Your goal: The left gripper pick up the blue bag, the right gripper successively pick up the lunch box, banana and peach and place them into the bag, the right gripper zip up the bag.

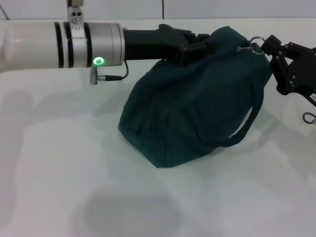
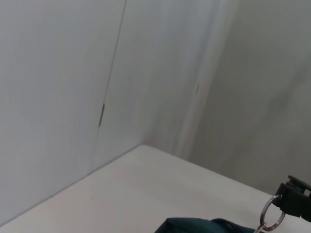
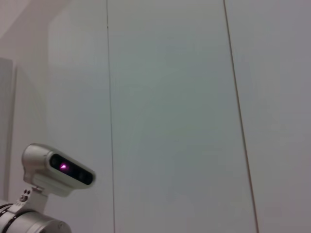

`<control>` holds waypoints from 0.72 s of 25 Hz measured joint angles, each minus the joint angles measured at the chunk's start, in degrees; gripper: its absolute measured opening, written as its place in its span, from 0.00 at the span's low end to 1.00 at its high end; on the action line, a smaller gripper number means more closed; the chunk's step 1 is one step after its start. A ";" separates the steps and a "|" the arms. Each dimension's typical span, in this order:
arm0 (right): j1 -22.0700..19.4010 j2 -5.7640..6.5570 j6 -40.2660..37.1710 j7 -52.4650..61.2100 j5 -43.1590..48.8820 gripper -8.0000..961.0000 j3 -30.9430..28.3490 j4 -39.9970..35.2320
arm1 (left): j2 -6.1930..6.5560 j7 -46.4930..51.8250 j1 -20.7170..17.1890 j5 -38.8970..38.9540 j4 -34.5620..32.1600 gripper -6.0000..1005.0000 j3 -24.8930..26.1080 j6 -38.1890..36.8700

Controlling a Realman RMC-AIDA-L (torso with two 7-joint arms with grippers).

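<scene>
The blue bag [image 1: 197,98] rests on the white table, its top bunched and pulled up. From the left, my left gripper [image 1: 199,48] on its silver wrist is closing on the fabric at the bag's top. At the bag's upper right corner my right gripper [image 1: 266,47] is shut on the metal ring pull [image 1: 256,41] of the zipper. One rope handle [image 1: 249,121] hangs down the bag's right side. The left wrist view shows the bag's top edge [image 2: 204,226], the ring pull [image 2: 272,216] and a right fingertip [image 2: 294,196] holding it. The lunch box, banana and peach are out of view.
A small metal loop [image 1: 308,117] lies on the table at the far right, below my right gripper. White wall panels stand behind the table. The right wrist view shows only the wall and the left arm's wrist camera [image 3: 58,170].
</scene>
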State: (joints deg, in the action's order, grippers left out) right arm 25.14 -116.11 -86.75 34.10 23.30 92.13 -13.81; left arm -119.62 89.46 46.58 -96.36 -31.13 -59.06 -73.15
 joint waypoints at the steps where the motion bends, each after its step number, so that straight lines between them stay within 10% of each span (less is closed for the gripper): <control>1: 0.00 0.00 -0.01 -0.01 -0.01 0.02 -0.09 0.10 | 0.00 -0.52 -0.41 0.60 0.02 0.31 0.00 -0.04; 18: -0.13 -0.06 0.41 2.53 -3.61 0.02 -0.20 0.43 | 0.14 -7.66 -3.58 2.55 0.04 0.05 -2.27 -3.95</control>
State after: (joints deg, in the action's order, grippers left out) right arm 25.00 -116.17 -86.34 36.63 19.69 91.93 -13.38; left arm -119.48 81.80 42.99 -93.80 -31.09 -61.33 -77.10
